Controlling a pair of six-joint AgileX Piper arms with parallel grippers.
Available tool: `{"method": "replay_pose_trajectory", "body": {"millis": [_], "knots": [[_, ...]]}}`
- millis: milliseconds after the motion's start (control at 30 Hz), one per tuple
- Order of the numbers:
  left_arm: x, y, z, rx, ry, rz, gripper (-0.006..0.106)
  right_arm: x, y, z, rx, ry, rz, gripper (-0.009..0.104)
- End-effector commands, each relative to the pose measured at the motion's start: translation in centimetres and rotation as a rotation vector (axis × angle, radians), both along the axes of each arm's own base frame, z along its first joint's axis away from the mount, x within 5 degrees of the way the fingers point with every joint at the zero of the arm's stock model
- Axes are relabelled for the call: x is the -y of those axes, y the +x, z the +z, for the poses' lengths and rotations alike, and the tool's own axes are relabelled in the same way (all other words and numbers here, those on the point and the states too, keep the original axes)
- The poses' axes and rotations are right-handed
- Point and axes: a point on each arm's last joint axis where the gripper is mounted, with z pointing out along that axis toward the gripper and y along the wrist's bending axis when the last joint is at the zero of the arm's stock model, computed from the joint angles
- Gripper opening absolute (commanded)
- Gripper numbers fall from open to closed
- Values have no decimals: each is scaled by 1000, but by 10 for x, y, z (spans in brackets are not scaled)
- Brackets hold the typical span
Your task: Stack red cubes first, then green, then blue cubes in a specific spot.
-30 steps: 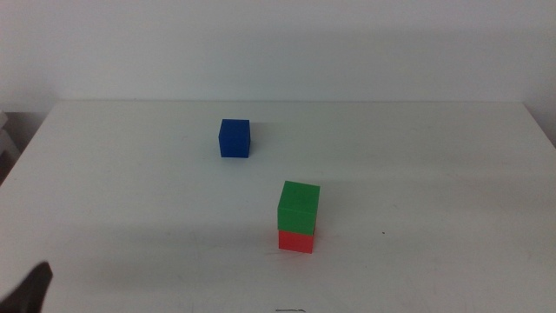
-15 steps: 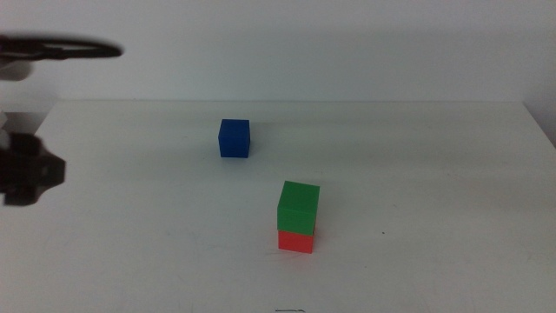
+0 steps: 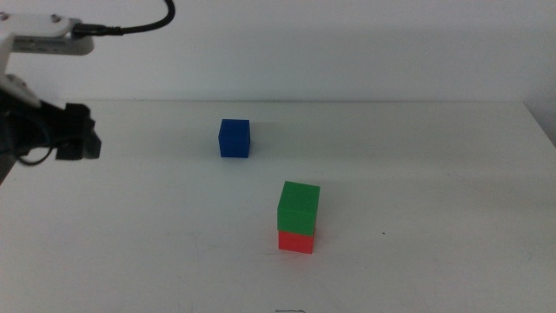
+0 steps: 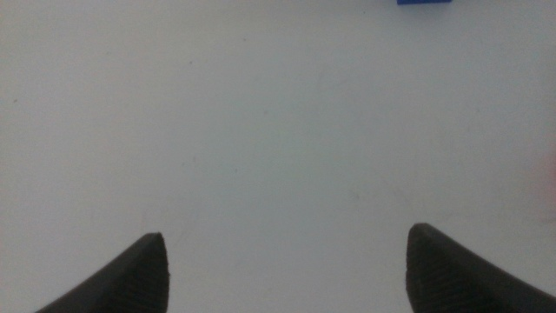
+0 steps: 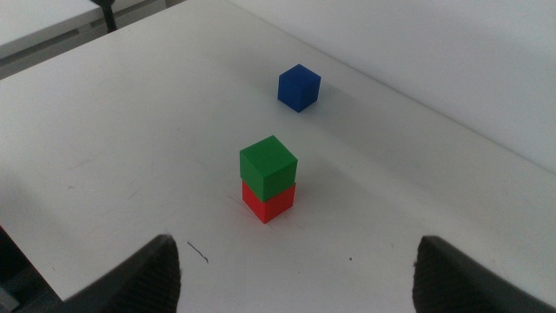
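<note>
2 of the 3 cubes were already stacked in the middle view: the green cube (image 3: 299, 205) sat squarely on the red cube (image 3: 296, 240) at the near centre of the table (image 3: 434, 174), so only the red cube's lower front showed. That pile marked the unmarked stacking spot, and its squared edges left a flat top for 1 more cube. The blue cube (image 3: 234, 138) stood alone, farther back and a little left of the stack, well apart from it, flat on the table. The left gripper (image 3: 74, 143) hung above the table's far left edge, level with the blue cube but well to its left, with a cable looping over the arm. I judged it was lined up to go for the blue cube, the last piece the task needed. The right arm did not show in this view.

In the left wrist view, the 2 jaws stood wide apart with nothing between them, only bare white table below. A thin strip of the blue cube (image 4: 424, 2) showed at the frame edge, so the gripper was aimed toward it yet far from it.

In the right wrist view, the right gripper (image 5: 295, 274) waited over the near right side, its jaws spread and empty. From there the green cube (image 5: 268, 163) on the red cube (image 5: 268, 203) looked neatly aligned, with the blue cube (image 5: 299, 88) beyond them.
</note>
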Motion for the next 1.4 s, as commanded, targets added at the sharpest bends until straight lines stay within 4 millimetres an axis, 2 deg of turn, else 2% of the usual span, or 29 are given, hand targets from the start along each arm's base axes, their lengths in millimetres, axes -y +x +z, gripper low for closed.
{"method": "replay_pose_trajectory", "body": {"millis": [0,133,233,400,600,733,833,1000,1167,1367], "knots": [[2,13,17,83,-21,11,94,0,2,12,83,36,-5,74],[8,42,7,36,-16,-11,94,0,2,12,83,36,-5,74],[22,66,7,37,-6,-55,94,0,2,12,83,36,-5,74],[62,109,7,47,25,-85,94,0,2,12,83,36,-5,74],[105,156,-6,29,64,-83,94,0,2,12,83,36,-5,74],[123,181,-15,18,9,-93,94,0,2,12,83,36,-5,74],[133,199,-30,2,-35,-93,94,0,2,12,83,36,-5,74],[144,222,-55,-19,-65,-93,94,0,2,12,83,36,-5,74],[149,236,-79,-26,-63,-93,94,0,2,12,83,36,-5,74],[153,247,-98,11,-74,-94,93,0,2,12,83,36,-5,74]]}}
